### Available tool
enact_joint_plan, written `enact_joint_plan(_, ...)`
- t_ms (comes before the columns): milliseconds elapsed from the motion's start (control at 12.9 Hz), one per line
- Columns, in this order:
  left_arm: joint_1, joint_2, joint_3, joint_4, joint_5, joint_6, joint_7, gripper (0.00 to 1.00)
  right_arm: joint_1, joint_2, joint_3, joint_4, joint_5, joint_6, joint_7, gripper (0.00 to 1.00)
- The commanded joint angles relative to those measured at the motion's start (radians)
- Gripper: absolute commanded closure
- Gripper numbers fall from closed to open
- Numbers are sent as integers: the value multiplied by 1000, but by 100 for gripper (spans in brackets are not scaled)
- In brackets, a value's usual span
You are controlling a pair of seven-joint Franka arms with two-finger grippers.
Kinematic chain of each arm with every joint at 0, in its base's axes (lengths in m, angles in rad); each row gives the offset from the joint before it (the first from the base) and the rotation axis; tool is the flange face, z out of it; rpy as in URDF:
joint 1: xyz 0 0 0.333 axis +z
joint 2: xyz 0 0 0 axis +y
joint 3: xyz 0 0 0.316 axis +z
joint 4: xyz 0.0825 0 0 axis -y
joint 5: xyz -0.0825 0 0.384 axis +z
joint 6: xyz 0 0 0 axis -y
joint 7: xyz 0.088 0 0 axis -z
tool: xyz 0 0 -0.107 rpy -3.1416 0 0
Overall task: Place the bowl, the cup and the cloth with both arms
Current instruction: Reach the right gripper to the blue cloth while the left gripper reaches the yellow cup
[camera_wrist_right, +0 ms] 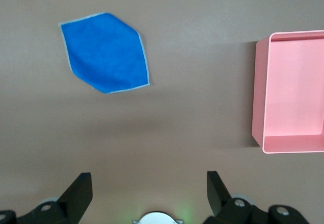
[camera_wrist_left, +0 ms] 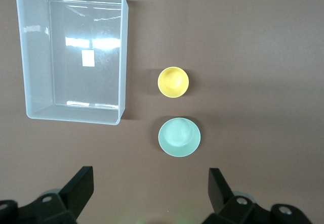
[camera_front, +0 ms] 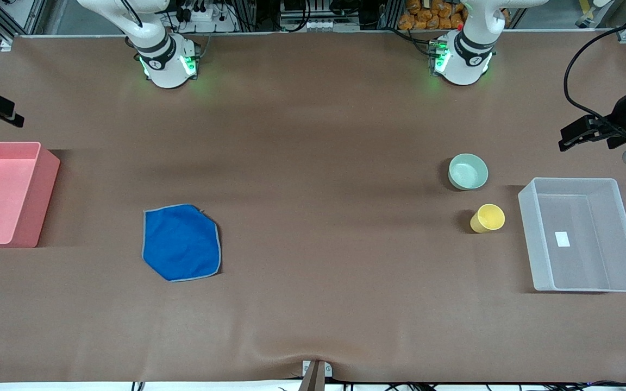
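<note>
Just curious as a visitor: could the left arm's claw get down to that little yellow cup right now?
Probably yes. The left claw hangs open and empty, the cup stands alone between the bowl and the clear bin, touching neither.

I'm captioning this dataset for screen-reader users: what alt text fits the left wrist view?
Looking down on a brown table: the pale mint-green bowl and the yellow cup stand apart, side by side, beside an empty clear plastic bin with a small white label inside. The left gripper hangs open above bare table near the bowl, holding nothing.
</note>
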Motion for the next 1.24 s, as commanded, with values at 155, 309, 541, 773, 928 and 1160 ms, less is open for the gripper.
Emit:
enact_joint_plan(155, -6, 8, 11, 13, -15, 2, 3, 0, 7, -10, 4, 3, -11, 22, 129, 0)
enact_joint_plan(309, 0, 29, 9, 8, -18, 2, 3, 0, 7, -12, 4, 3, -11, 21, 129, 0)
enact_joint_plan(541, 5, 34, 9, -77, -21, 99, 14, 0, 7, -10, 4, 3, -11, 18, 129, 0)
enact_joint_plan(773, 2, 96, 9, -128, -34, 247, 14, 0, 8, -9, 4, 1, -11, 14, 129, 0)
enact_joint_plan(928, 6, 196, 9, -73, -29, 270, 17, 0, 22, -4, 4, 1, -9, 13, 127, 0)
enact_joint_plan(1160, 37, 260, 9, -97, -27, 336, 27, 0, 80, 52, 4, 1, -9, 14, 116, 0)
